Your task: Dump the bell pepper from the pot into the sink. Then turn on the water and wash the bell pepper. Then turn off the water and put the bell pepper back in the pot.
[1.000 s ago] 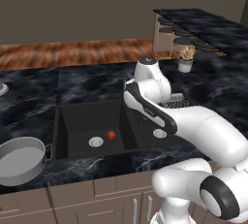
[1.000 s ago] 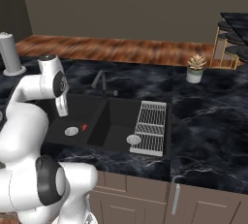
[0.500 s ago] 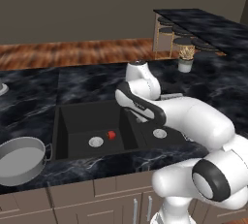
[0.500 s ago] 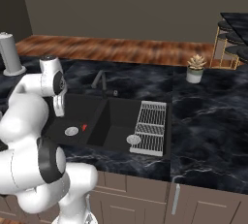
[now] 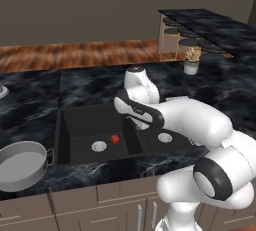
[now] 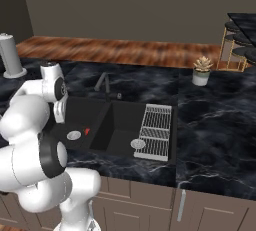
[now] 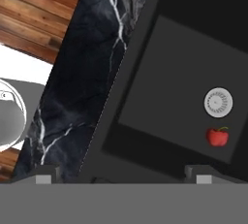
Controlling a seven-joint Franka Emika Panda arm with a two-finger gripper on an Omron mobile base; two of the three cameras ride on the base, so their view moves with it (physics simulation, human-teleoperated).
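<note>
The arm's white links cover the middle of the sink in the left base view, hiding the divider and most of the far basin; only that basin's drain shows past the forearm. In the right base view the arm's upper body hides the near corner of the basin beside it. The faucet is dark against dark stone and hard to make out; no water is visible at its spout. The pot stands on the counter beside the sink, cut off by the frame edge, and its pale inside shows nothing in it.

In the hand view the gripper has its jaws spread fully apart, the two fingertips rising at the bottom edge. Nothing lies between them and they touch nothing. The hand looks down over the sink rim.

The bell pepper lies on the basin floor just beside the round silver drain, apart from the gripper.
</note>
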